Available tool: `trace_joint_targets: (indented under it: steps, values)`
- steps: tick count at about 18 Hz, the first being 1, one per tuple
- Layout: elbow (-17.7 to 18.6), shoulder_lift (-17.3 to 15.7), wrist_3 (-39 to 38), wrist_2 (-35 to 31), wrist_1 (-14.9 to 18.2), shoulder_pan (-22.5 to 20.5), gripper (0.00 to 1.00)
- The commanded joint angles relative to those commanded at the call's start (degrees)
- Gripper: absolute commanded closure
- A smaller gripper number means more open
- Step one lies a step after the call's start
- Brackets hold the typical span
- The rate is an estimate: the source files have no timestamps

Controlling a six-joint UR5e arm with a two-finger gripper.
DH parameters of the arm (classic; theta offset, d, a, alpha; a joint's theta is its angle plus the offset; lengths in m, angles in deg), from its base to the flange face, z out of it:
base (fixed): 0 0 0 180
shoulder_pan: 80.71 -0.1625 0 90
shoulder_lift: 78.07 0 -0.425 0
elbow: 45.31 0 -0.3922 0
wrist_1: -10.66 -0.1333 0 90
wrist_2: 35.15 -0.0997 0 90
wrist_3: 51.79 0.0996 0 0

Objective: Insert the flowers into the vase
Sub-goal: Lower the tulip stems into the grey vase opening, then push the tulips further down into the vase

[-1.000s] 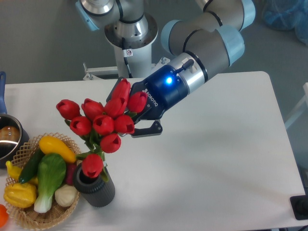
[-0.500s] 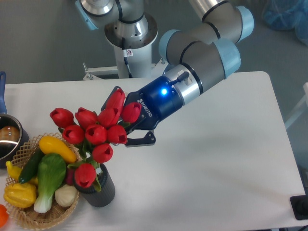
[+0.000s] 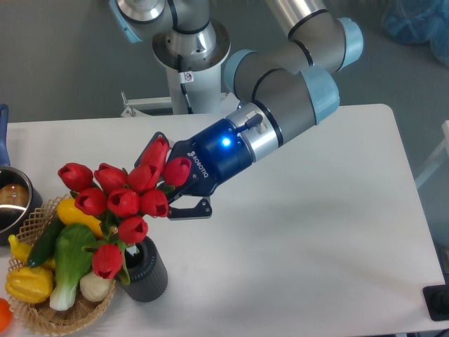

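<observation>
The gripper (image 3: pixel 167 184) is clamped on the flowers (image 3: pixel 119 200). They lean left over the basket (image 3: pixel 63 319), stems reaching into the vase (image 3: pixel 145 275).

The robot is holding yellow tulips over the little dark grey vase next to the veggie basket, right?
Not quite: the tulips are red, not yellow, as the camera view shows. The gripper does hold them over the small dark grey ribbed vase beside the wicker basket of vegetables.

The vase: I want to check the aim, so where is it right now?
The vase stands on the table's front-left part, right beside the wicker basket, directly under the flowers, below and left of the gripper.
</observation>
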State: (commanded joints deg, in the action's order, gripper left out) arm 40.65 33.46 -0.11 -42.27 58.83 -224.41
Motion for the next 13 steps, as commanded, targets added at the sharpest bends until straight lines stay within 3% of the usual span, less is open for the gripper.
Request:
trace_joint_targets:
  steps: [13]
  values:
    - [1.8,4.0,2.5,-1.8,-0.1,1.5,1.00]
